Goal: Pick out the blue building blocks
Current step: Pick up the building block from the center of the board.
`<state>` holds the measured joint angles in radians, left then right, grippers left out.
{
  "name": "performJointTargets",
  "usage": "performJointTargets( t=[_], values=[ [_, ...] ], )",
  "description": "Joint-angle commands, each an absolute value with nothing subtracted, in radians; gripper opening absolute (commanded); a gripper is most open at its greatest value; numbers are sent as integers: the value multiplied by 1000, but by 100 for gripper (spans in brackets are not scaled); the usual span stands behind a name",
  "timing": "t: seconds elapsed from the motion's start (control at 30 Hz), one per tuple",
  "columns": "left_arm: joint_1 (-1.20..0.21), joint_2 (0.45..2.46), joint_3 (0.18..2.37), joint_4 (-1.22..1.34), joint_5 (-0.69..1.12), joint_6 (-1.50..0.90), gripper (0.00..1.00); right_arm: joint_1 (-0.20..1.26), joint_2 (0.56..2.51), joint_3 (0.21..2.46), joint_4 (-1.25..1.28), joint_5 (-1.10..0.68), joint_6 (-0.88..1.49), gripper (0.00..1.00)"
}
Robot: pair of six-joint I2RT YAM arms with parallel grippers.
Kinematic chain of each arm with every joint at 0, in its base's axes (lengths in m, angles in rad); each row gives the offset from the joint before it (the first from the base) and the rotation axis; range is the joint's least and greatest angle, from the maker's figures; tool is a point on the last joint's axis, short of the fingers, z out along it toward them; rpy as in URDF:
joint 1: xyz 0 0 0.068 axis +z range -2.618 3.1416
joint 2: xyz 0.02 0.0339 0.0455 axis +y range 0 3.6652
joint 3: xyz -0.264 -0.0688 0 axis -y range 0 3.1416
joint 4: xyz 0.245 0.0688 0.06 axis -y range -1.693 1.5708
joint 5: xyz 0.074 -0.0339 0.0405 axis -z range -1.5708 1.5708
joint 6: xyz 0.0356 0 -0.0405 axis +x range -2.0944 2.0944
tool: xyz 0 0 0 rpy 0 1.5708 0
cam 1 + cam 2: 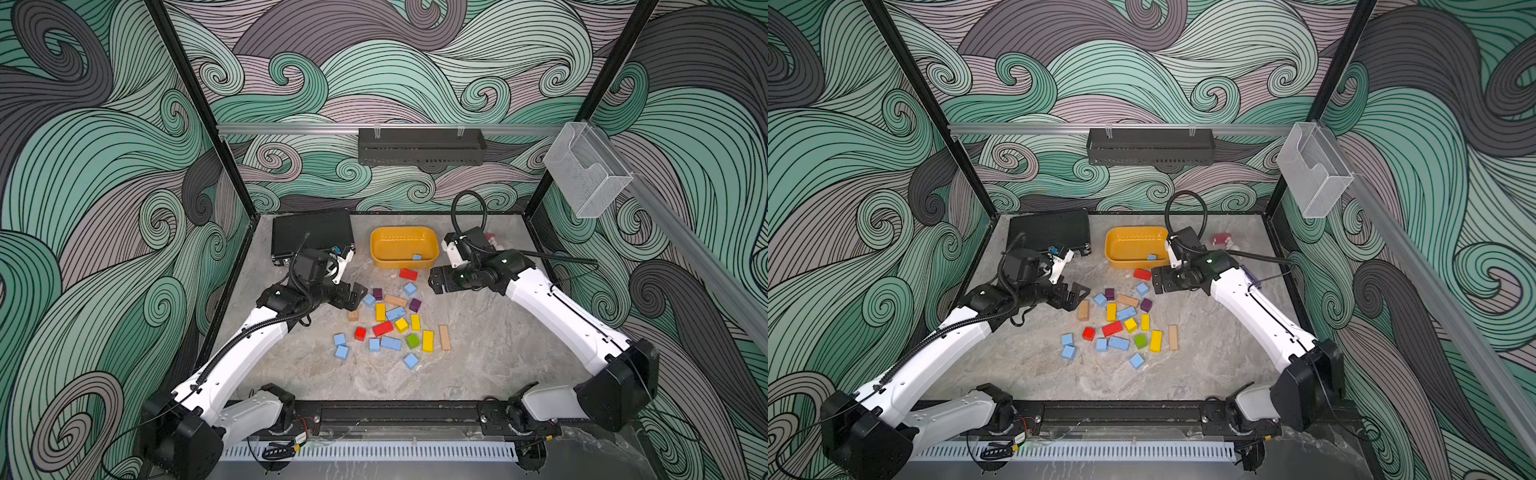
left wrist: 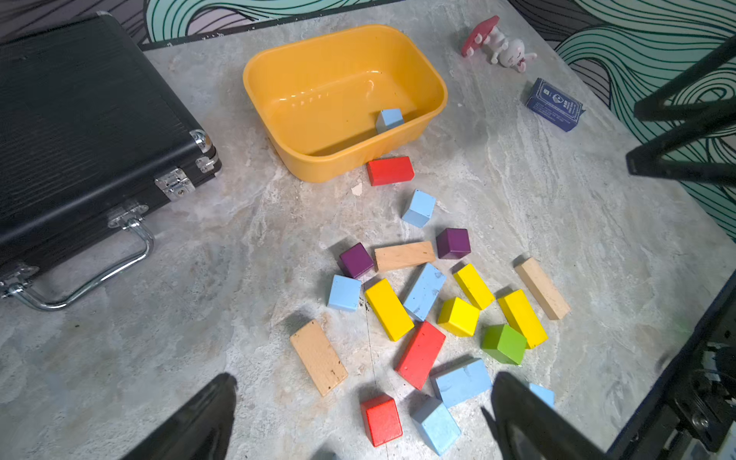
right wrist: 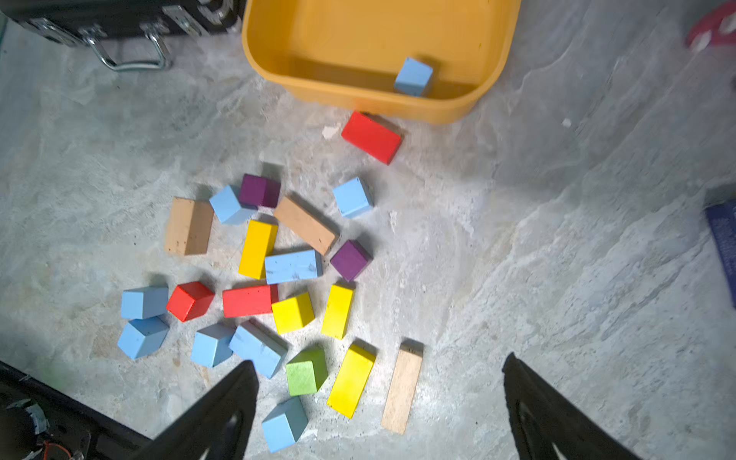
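Light blue blocks (image 1: 390, 343) among red, yellow, purple, green and tan blocks (image 1: 382, 328); orange-yellow tub (image 1: 399, 262); black case (image 1: 311, 235); grey marbled tabletop (image 1: 478, 353); teal swirl-patterned walls (image 1: 104, 166).

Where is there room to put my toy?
Bare table: between the block pile and the front rail, and between the tan bar and the right arm. The yellow tub holds only one blue block. The pile is crowded.

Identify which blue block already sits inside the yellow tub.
The lone blue cube in the yellow tub, against its wall; every other blue block lies on the table outside it.
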<state>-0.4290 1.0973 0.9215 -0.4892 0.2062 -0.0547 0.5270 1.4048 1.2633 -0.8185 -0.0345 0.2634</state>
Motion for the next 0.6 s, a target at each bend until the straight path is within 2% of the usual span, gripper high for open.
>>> performJointTargets(
  t=[0.0, 0.27, 0.57],
  values=[
    [-440, 1084, 911, -514, 232, -82, 99, 544, 1396, 1217, -801, -52, 271, 93],
    [-439, 1087, 866, -492, 218, -114, 99, 548, 1468, 1203, -717, -129, 200, 85],
    [-439, 1120, 847, -470, 206, -137, 99, 555, 1635, 1280, -703, -145, 154, 78]
  ],
)
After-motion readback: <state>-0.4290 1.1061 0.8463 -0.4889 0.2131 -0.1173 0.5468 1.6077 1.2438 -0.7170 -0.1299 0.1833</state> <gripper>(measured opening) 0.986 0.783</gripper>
